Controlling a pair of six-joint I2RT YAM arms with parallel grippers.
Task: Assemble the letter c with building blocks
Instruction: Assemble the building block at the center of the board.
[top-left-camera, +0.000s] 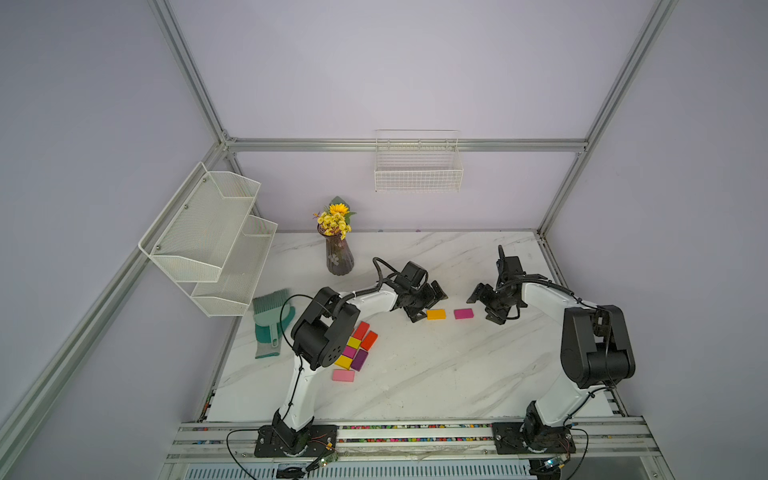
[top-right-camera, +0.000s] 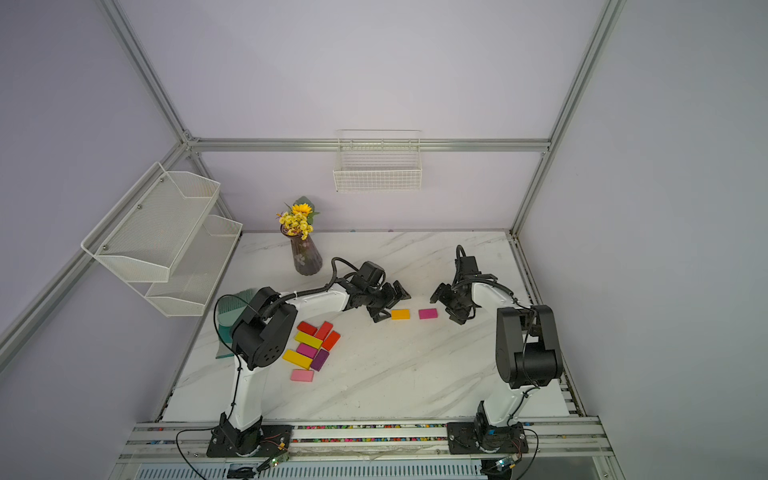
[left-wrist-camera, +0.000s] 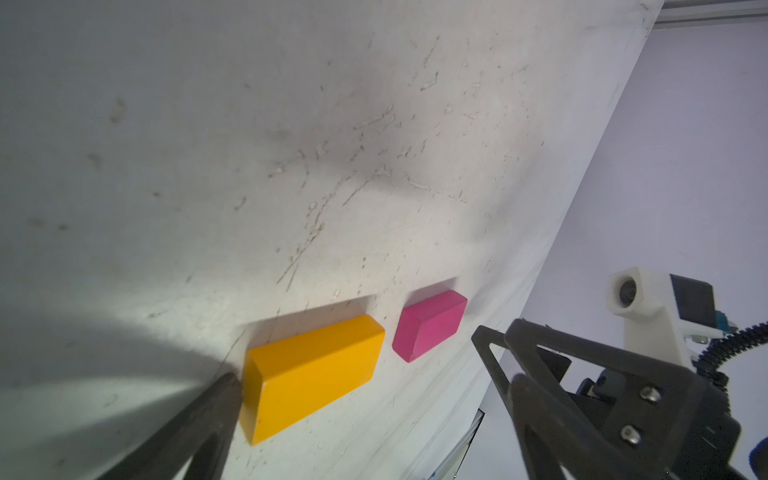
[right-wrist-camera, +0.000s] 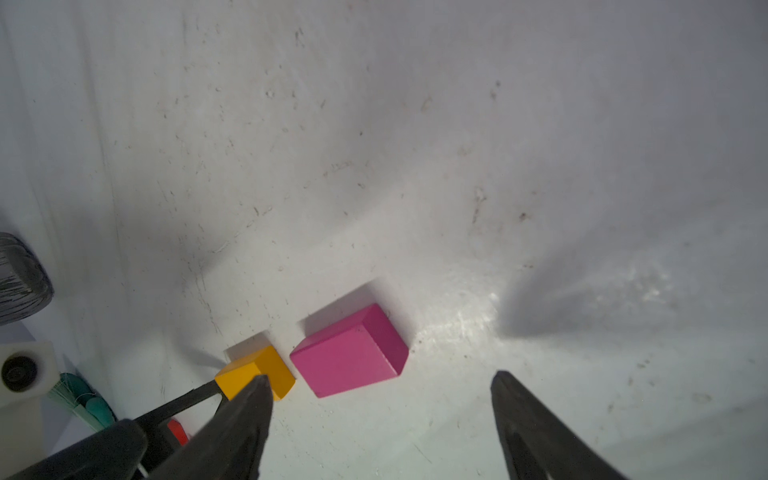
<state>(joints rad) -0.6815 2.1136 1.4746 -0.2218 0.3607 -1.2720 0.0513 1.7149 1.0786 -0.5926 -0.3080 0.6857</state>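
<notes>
- Two blocks sit out in the middle of the surface (top-left-camera: 415, 374): the orange block (top-left-camera: 436, 314) and the magenta block (top-left-camera: 463, 313), lying flat, end to end with a small gap. My guess is that's the start of one bar of the C.
- Spread as wide as they go, the left jaws hold nothing. One finger (left-wrist-camera: 220, 395) sits right at the orange block's outer end. It looks set up to shove it toward the magenta one and close the gap, but that's only my read.
- Also open a fair bit and empty, the right jaws sit near the magenta block's far end. In the right wrist view that block lies ahead of the tips, not between them. Could be a stop, could be lining up for a pinch.
- All the spare blocks (top-right-camera: 308, 340) are bunched by the left arm (top-right-camera: 259, 332), well apart from the pair: reds, two long yellows, magenta, purple, plus a pink one slightly off on its own.
- Hard bits: I can't tell if that finger really touches the orange block or just nearly does. In a top view the arm's elbow covers part of the bunch. The right wrist view has a finger over a corner of the orange block, and both wrist views cut the jaws off at the frame edge. From above they're just dark shapes.
</notes>
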